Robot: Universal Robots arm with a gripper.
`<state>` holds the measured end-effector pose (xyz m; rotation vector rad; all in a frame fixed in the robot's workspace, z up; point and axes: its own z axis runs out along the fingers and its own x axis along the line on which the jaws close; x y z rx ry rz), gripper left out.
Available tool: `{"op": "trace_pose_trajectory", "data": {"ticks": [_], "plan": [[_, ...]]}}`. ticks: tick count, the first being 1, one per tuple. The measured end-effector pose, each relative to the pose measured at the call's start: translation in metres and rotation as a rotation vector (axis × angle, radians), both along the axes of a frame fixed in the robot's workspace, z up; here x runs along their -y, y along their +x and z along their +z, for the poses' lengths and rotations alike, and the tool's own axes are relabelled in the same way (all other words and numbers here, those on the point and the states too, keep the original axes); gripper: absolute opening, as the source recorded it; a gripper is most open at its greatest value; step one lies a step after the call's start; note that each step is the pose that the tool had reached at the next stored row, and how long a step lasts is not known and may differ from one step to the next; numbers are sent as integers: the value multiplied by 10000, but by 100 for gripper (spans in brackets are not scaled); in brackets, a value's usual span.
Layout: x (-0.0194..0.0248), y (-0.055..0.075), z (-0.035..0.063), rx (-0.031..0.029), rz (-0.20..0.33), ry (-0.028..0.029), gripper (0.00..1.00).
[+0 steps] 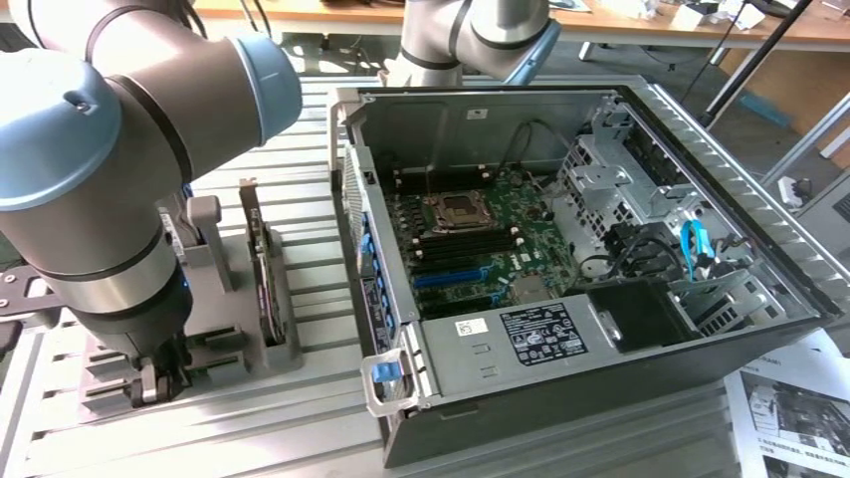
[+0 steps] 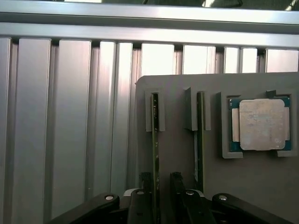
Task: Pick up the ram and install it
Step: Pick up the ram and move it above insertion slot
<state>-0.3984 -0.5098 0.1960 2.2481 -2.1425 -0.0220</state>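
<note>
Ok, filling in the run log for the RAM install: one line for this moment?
stage: pre-grasp | claw: open, astride ram | ram: on edge in gray holder slot | computer case: open

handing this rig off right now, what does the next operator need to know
Gripper: open, astride the ram, one finger on each side; a gap shows, so it is not clamped.
Ram: upright in its slot in the grey holder, which stands to the exterior view's left of the open computer case.
Done: gripper lined up on the ram.
Left: ram not yet lifted, not yet in the motherboard.
</note>
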Motion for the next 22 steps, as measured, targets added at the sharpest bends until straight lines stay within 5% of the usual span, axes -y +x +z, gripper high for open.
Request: {"op": "trace_pose_trajectory", "data": {"ticks": [15,18,22], "plan": [[0,0,-15,0,0,0,30],[21,0,-16,1,0,-60,30],[22,0,-15,0,0,-63,30]]}}
